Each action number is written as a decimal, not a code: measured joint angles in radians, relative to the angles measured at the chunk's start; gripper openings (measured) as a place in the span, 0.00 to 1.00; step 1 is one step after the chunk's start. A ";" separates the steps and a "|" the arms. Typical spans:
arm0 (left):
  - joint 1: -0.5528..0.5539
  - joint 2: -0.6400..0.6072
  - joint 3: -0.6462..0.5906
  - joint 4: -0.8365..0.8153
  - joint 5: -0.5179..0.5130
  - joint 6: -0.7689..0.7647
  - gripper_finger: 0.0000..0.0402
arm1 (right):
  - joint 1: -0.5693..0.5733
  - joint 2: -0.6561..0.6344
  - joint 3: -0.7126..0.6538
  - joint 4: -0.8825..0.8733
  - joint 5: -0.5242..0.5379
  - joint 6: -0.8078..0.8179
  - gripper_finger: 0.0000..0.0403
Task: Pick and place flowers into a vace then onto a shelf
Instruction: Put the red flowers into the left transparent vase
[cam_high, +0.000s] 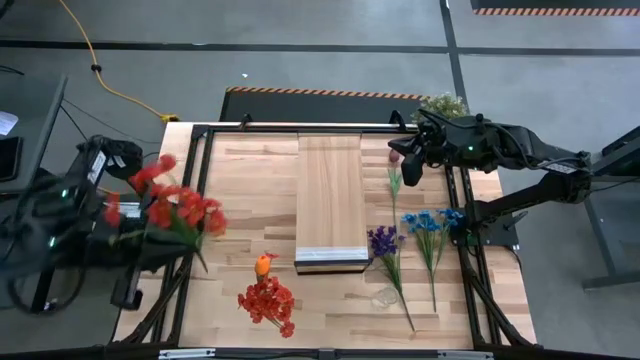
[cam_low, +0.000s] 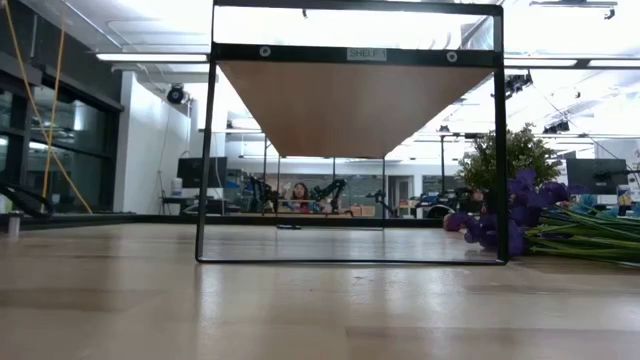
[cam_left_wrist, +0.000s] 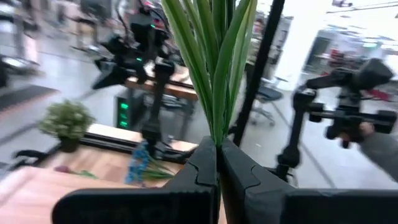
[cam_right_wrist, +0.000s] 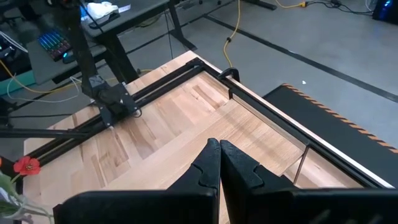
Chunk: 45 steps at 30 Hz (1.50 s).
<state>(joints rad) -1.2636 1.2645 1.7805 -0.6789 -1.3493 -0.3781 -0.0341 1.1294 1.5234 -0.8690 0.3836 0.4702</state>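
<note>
My left gripper (cam_left_wrist: 217, 155) hangs over the table's left edge, shut on a bunch of red flowers (cam_high: 165, 205). My right gripper (cam_right_wrist: 219, 152) waits shut and empty above the far right of the table, beside a dark maroon flower (cam_high: 394, 157). An orange-red bunch (cam_high: 268, 298) stands in a clear vase; a purple flower (cam_high: 383, 240) and blue flowers (cam_high: 430, 222) lie flat on the tabletop. The shelf (cam_high: 330, 200) stands mid-table on its black frame (cam_low: 205, 150). A small clear thing (cam_high: 385, 297) lies by the purple stem; what it is I cannot tell. My left gripper pinches the bunch's green stems and long leaves (cam_left_wrist: 217, 134) between its two fingers. The fingers point level, across the stems. The leaves rise above the fingers, and the red heads (cam_high: 190, 210) spread out on top. The bunch is lifted clear of the table.
A bushy potted plant (cam_high: 443, 103) stands at the far right corner. Black frame rails (cam_high: 190, 190) run along the table's edges. Bare wood lies between the shelf and the left rail. Other robot arms and a person's hand (cam_left_wrist: 367, 134) show in the room beyond.
</note>
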 joint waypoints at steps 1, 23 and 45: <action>-0.020 0.016 0.000 -0.001 -0.043 -0.012 0.08 | 0.000 0.000 0.000 0.003 0.001 0.000 0.00; -0.066 0.320 0.000 -0.004 -0.223 -0.248 0.08 | 0.000 0.000 0.000 0.013 -0.001 0.000 0.00; -0.092 0.438 0.000 -0.042 -0.222 -0.417 0.08 | 0.002 0.000 0.000 0.013 -0.062 0.001 0.00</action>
<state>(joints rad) -1.3560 1.7023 1.7805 -0.7206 -1.5718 -0.7951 -0.0322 1.1291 1.5234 -0.8562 0.3218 0.4709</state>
